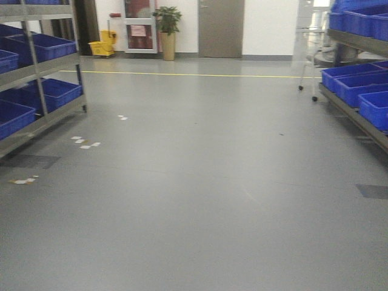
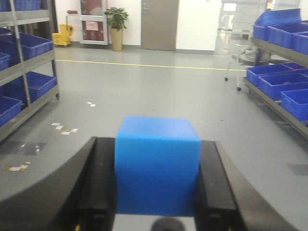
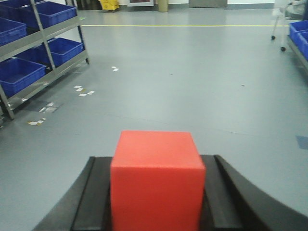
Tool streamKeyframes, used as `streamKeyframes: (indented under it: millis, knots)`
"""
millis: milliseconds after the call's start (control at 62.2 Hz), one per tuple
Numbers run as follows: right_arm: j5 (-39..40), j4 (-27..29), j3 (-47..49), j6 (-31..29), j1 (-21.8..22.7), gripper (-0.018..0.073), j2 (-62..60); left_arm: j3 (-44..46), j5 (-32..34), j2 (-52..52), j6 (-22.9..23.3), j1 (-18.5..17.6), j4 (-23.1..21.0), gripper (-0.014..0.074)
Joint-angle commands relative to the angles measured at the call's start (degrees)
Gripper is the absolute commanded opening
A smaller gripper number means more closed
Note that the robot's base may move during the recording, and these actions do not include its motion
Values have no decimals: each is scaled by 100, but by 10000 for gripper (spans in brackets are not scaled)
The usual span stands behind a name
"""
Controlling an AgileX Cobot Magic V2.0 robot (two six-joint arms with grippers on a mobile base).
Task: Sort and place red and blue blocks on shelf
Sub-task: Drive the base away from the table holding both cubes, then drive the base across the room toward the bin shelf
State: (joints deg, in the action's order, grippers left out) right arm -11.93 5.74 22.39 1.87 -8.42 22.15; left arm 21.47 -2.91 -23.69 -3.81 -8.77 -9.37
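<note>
Grey floor (image 1: 194, 200), yellow line (image 1: 200, 75), potted plant (image 1: 167, 24), grey door (image 1: 221, 27).

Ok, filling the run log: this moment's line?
left gripper shut on blue block | right gripper shut on red block | phase: carrying

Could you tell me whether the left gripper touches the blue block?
Touching: the left wrist view shows the left gripper flush against both sides of the blue block.

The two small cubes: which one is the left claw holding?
The blue cube, clamped in the left claw. The only other cube, the red cube, is in the right claw instead.
</note>
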Motion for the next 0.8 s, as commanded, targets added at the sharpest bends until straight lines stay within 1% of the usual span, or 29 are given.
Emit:
streamKeyframes:
  millis: [0,788]
  knots:
    - [540,-46,180,-7,38,68,32,163,509,-29,-11,4,-34,124]
    - [540,-46,180,-7,38,68,32,163,509,-29,-11,4,-34,124]
